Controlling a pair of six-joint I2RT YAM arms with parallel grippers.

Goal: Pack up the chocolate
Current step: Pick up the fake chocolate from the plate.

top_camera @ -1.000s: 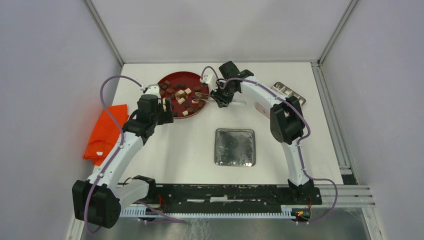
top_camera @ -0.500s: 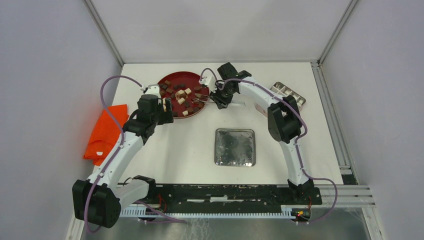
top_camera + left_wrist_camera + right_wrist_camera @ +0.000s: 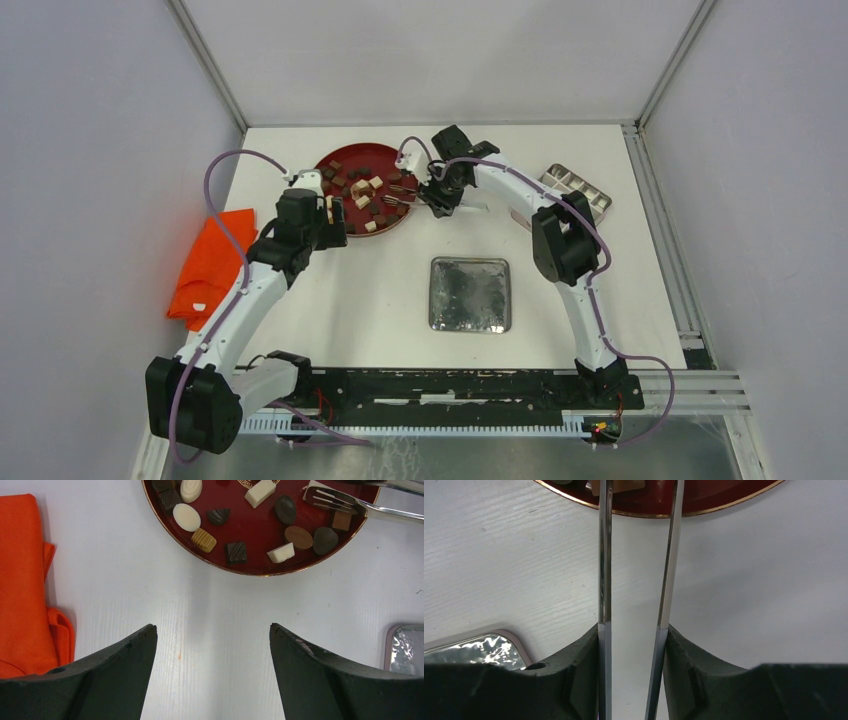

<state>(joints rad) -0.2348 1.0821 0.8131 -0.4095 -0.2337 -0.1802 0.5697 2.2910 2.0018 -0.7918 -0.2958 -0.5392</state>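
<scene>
Right pincer (image 3: 631,645) clenched on a pair of metal tongs (image 3: 604,555), one finger pressing on each arm; the arms stand apart and reach forward over the near rim of the dark-red plate (image 3: 255,525). From the left wrist, one forked tong head lies over a small brown square near the plate's right rim. Whether that piece is pinched cannot be told.

Left pincer (image 3: 211,630) released, jaws wide with nothing between them, hovering over bare table (image 3: 380,290) just short of the plate's near-left rim.

Chocolate (image 3: 298,537) – dark, light-brown and cream pieces – lies scattered singly on the plate, which sits toward the far edge of the table, left of its middle. Every piece that can be made out is on the plate.

Compartment box (image 3: 578,187) stands by the far-right corner, well apart from the plate. Its visible cells look empty in the overhead view. A shallow metal tin (image 3: 470,293) lies at the table's middle with no chocolate visible in it, and an orange cloth (image 3: 205,265) lies against the left edge.

Progress, as judged: packing is at or near its start, with the plate well stocked. A pick with the tongs is in hand – carrying and placing, piece by piece, remain.
</scene>
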